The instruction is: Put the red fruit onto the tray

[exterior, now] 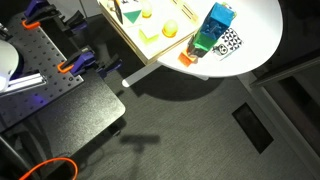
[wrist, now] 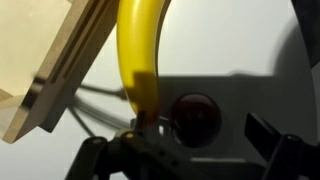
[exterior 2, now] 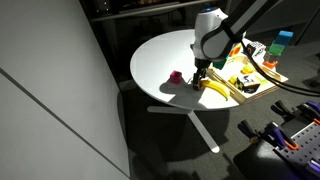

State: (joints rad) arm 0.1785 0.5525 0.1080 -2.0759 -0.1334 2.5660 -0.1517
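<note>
Hanging spread apart, the fingers of the gripper hold nothing. The red fruit lies just beside them, untouched. Fruit: count one, roundish, no long axis or pointing direction discernible. It sits on the bare white surface, toward the middle, outside the tray edge. Tray: one. Banana: one, tip near the fruit.
</note>
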